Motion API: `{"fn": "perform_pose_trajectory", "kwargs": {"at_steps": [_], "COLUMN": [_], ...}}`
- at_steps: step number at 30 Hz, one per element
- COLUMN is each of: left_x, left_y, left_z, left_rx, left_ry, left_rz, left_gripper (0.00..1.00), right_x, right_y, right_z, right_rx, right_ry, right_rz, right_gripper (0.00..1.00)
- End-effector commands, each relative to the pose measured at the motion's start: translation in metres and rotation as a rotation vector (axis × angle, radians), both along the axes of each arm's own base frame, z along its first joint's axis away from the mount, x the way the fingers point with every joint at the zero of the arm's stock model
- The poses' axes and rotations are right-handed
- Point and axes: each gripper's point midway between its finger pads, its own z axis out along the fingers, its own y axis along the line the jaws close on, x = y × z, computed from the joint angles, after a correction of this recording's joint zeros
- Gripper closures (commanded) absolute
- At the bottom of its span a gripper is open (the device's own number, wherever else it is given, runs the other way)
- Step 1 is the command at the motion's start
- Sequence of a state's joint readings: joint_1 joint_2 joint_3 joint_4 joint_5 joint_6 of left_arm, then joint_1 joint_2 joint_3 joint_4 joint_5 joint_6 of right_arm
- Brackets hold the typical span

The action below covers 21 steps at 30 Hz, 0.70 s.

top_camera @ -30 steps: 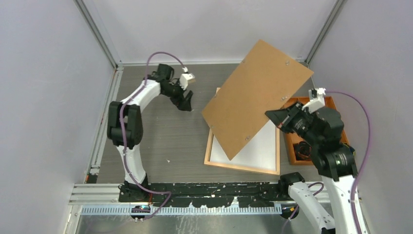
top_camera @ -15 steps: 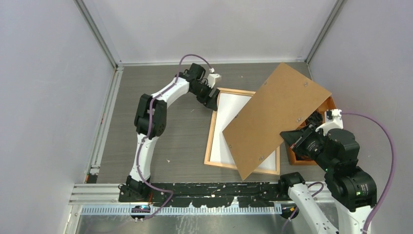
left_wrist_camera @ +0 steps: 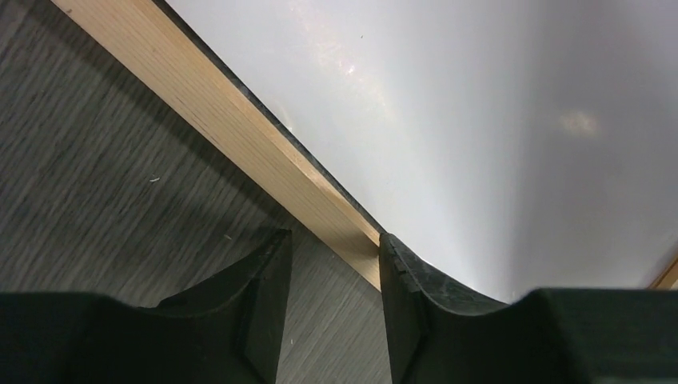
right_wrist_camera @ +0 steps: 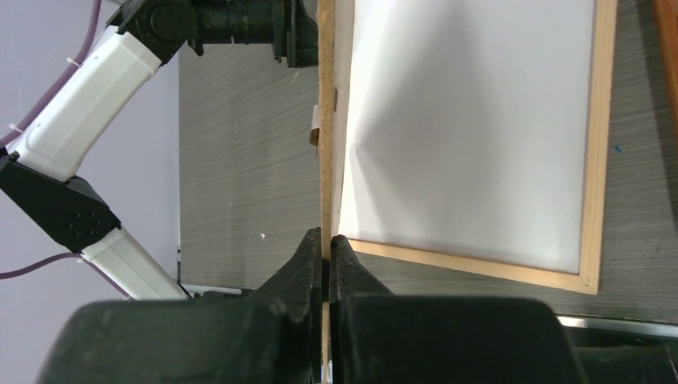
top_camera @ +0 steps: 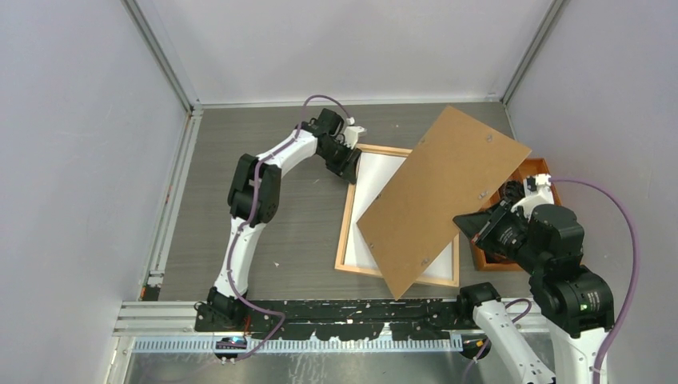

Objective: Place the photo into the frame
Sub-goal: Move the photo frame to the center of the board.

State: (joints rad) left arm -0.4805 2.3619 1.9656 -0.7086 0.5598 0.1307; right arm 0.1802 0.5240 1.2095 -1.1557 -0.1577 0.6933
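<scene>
I'm pinching the photo (top_camera: 444,196) in the right tool (right_wrist_camera: 325,240), brown back up, tilting over the 3 o'clock half of the frame (top_camera: 344,232). My left tool (left_wrist_camera: 329,264) is straddling its 11 o'clock border, jaws partly apart, unclamped.

Robotics lab test cell, plain white enclosure walls (top_camera: 72,160), aluminium corner rails (top_camera: 158,56), grey tabletop (top_camera: 300,232), bolted-down robot arms (top_camera: 254,188)
</scene>
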Motion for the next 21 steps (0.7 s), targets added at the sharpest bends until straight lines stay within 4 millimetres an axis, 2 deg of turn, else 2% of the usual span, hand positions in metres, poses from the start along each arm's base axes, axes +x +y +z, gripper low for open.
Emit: {"fn": "perform_pose_trajectory", "kwargs": {"at_steps": [1,6,10,15,21], "left_x": [0.012,0.029,0.045,0.060,0.057], "left_y": [0.013,0.040,0.072,0.117,0.164], "left_z": [-0.007,-0.009,-0.005,0.012,0.023], "left_rx": [0.093,0.185,0.251,0.249,0.250], "left_ry": [-0.029,-0.062,-0.086,-0.087,-0.058], "left_rz": [0.057,0.134,0.231,0.352,0.455], "left_gripper": [0.58,0.68,0.79,0.82,0.83], "right_x": [0.024,0.037,0.048,0.067,0.095], "right_y": [0.020,0.032,0.041,0.061,0.092], "right_z": [0.039,0.040,0.040,0.035,0.038], "right_rx": [0.086,0.110,0.130,0.192,0.294], "right_ry": [-0.150,-0.137,-0.143,-0.123,-0.118], "right_rz": [0.071,0.121,0.159,0.248,0.401], "right_gripper": [0.99,0.99,0.99,0.99,0.99]}}
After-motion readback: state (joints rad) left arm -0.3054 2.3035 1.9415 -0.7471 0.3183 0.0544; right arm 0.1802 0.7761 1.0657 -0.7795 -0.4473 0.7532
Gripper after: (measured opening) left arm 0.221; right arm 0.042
